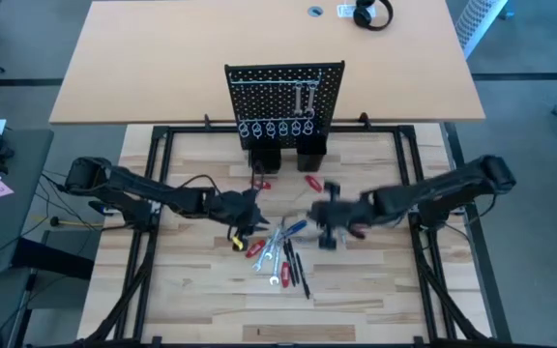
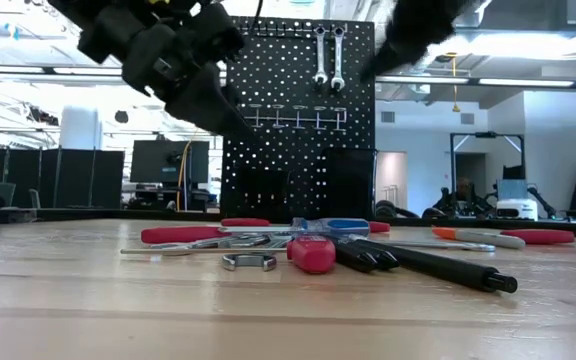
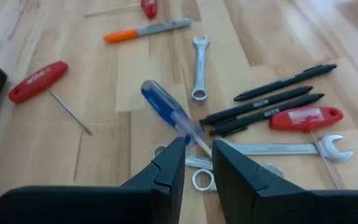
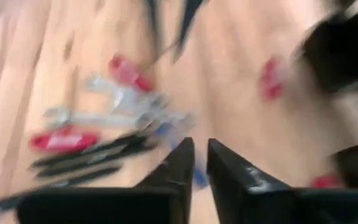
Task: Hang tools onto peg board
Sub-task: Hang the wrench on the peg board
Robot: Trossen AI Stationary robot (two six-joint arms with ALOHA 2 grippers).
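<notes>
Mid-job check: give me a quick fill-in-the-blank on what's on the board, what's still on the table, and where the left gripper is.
1. ____ silver wrenches already hang at the top of the peg board.
2. In the left wrist view, the screwdriver just ahead of the left gripper has a ____ handle.
3. The rest of the tools lie loose on the ____.
4. In that view the left gripper's jaws stand slightly ____, with nothing between them.

Missing words: two; blue; table; apart

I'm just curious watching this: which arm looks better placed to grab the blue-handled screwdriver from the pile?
Probably the left. Its gripper hangs open just above the blue-handled screwdriver, shaft between the fingertips. The right gripper is also near the pile, less clearly lined up.
</notes>
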